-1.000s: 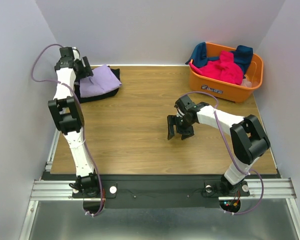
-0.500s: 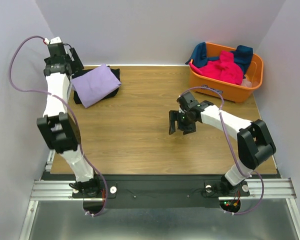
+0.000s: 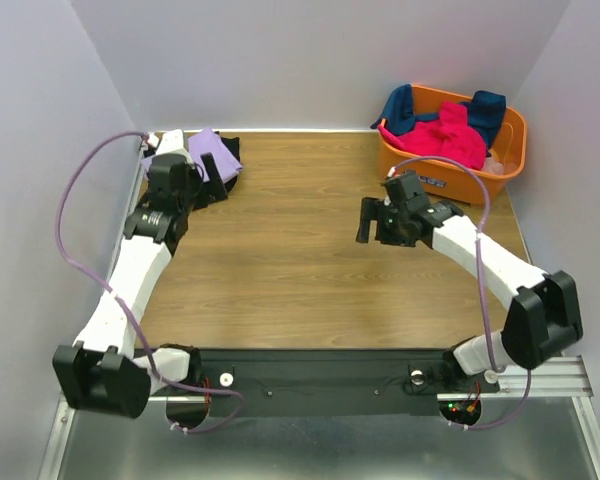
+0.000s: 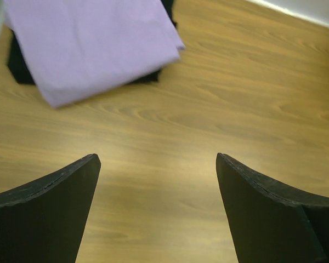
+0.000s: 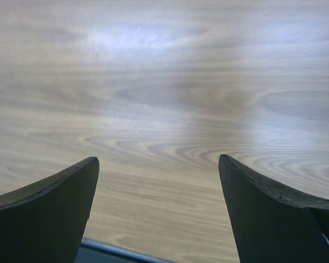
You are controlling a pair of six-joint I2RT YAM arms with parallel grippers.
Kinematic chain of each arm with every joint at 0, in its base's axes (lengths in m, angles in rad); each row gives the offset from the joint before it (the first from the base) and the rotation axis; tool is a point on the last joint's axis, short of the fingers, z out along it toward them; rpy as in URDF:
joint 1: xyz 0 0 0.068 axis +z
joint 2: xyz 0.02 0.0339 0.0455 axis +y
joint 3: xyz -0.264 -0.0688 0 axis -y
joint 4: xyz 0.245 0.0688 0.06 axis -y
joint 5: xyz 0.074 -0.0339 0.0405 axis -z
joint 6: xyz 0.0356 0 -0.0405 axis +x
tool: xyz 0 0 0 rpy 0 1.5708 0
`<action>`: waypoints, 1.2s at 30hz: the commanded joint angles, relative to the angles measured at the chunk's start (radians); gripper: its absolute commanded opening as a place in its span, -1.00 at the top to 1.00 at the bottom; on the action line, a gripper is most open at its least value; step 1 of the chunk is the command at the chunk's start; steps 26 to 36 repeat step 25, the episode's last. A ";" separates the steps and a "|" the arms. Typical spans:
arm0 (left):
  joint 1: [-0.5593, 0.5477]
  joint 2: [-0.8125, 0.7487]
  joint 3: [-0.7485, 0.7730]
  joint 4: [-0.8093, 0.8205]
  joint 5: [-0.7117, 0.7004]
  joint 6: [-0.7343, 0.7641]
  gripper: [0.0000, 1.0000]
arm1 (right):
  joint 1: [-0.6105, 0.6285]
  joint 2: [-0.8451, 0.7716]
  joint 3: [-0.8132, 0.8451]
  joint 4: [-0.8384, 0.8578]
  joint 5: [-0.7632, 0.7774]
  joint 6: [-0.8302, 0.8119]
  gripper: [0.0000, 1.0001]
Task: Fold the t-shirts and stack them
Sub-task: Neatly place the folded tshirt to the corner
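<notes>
**T-shirts [image 3: 450, 140]: two stacked, rest in basket; handling notes**

Nearest: right gripper [image 5: 159, 159] spread wide, nothing between its fingers, hanging over bare table [image 3: 280, 260] right of centre. Left gripper [image 4: 156, 159] likewise wide and empty, just short of the stack at the far-left corner.

Stack: lavender t-shirt [image 4: 93, 44] folded flat on top of black t-shirt [image 4: 148, 79], the latter seen only as dark edges beneath.

Farthest, far right: orange basket [image 3: 450, 180] holding hot-pink t-shirt [image 3: 435, 130] heaped on top and teal-blue t-shirt [image 3: 488, 105] draped toward the rear rim. Both unfolded and bunched together.

Handling (judgement, not observed): probably light, limp, no stiffness. Likely to sag and drag its neighbour if pulled from the heap. Not fragile. Little slip in a pinch, though apt to slide on smooth wood.

Suggested hold: pinch a raised ridge of the pink heap to lift it out. Then re-grip at shoulders or hem corners, one per gripper, to spread flat.

Risk: catching two layers, or two shirts, at once.
</notes>
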 commanded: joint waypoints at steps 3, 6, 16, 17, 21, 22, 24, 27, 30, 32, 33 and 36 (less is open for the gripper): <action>-0.109 -0.151 -0.132 0.008 -0.013 -0.150 -0.97 | -0.084 -0.141 -0.074 0.121 0.082 0.010 -0.96; -0.141 -0.177 -0.173 -0.001 -0.041 -0.166 -0.97 | -0.100 -0.193 -0.123 0.155 0.100 0.031 -0.99; -0.165 -0.180 -0.153 -0.008 -0.067 -0.136 -0.97 | -0.101 -0.288 -0.214 0.189 0.125 0.076 -1.00; -0.165 -0.177 -0.150 -0.009 -0.066 -0.128 -0.97 | -0.101 -0.295 -0.217 0.189 0.129 0.076 -1.00; -0.165 -0.180 -0.146 -0.008 -0.062 -0.121 -0.97 | -0.101 -0.312 -0.217 0.189 0.138 0.079 -1.00; -0.167 -0.179 -0.144 -0.006 -0.062 -0.117 -0.97 | -0.101 -0.312 -0.219 0.189 0.140 0.079 -1.00; -0.165 -0.174 -0.133 -0.006 -0.062 -0.108 -0.97 | -0.100 -0.308 -0.214 0.189 0.146 0.080 -1.00; -0.165 -0.170 -0.129 -0.006 -0.067 -0.108 -0.97 | -0.101 -0.303 -0.213 0.189 0.148 0.079 -1.00; -0.165 -0.170 -0.129 -0.006 -0.067 -0.108 -0.97 | -0.101 -0.303 -0.213 0.189 0.148 0.079 -1.00; -0.165 -0.170 -0.129 -0.006 -0.067 -0.108 -0.97 | -0.101 -0.303 -0.213 0.189 0.148 0.079 -1.00; -0.165 -0.170 -0.129 -0.006 -0.067 -0.108 -0.97 | -0.101 -0.303 -0.213 0.189 0.148 0.079 -1.00; -0.165 -0.170 -0.129 -0.006 -0.067 -0.108 -0.97 | -0.101 -0.303 -0.213 0.189 0.148 0.079 -1.00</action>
